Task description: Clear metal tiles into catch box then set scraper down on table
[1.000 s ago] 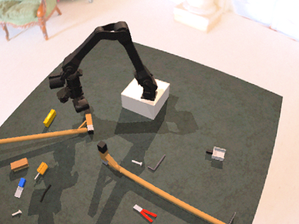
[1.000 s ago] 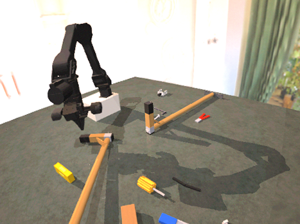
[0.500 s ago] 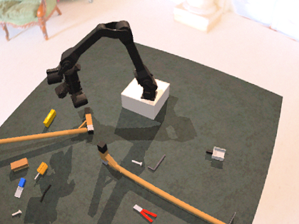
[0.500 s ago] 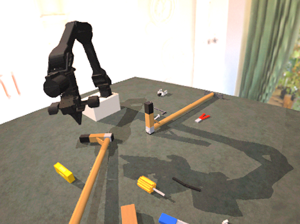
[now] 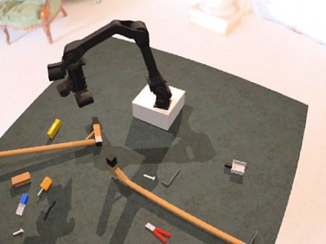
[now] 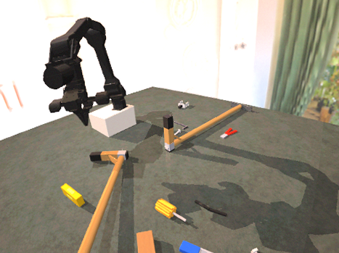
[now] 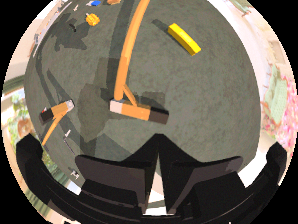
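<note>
Hand Closed, Two Long Tools in Play

Closed and gripping nothing, the hand hovers above the counter. The wide-bladed tool, prob. the scraper, lies well apart; the fork-ended tool, nearer, invites a wrong pick. Descending w/o opening could knock its grip. Yellow block sits nearby; plate, tiles n/a in view.

I see the long orange-wood scraper lying free, its upright grip nearer the white box-shaped pedestal than its wide dark blade.
</note>
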Action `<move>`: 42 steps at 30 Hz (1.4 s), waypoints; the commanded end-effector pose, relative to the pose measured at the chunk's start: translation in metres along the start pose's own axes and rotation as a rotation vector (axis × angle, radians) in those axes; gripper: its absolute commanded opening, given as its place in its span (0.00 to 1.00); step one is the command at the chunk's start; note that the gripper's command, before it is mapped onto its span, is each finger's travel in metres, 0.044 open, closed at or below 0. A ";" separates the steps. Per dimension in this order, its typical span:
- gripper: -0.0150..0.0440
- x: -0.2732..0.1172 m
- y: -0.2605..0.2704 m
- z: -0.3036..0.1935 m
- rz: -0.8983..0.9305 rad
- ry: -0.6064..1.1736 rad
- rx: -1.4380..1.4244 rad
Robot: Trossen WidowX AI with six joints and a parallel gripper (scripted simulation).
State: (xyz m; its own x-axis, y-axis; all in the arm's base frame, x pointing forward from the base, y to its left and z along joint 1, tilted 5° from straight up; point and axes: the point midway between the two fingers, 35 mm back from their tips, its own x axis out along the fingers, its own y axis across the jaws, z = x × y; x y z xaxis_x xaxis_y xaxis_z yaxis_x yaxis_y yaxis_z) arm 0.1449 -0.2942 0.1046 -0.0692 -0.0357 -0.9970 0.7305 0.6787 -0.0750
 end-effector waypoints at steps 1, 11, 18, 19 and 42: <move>0.25 -0.017 0.001 0.000 -0.003 -0.015 0.004; 0.25 -0.018 0.024 0.008 0.008 -0.036 -0.059; 0.25 -0.019 0.051 0.016 0.016 -0.046 -0.162; 0.25 -0.019 0.055 0.017 0.016 -0.046 -0.178; 0.25 -0.022 0.146 0.029 0.025 -0.051 -0.545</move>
State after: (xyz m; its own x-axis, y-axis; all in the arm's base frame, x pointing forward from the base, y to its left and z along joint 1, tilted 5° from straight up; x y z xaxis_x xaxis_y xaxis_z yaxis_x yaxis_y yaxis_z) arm 0.2599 -0.2249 0.1163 -0.0165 -0.0490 -0.9987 0.3305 0.9424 -0.0517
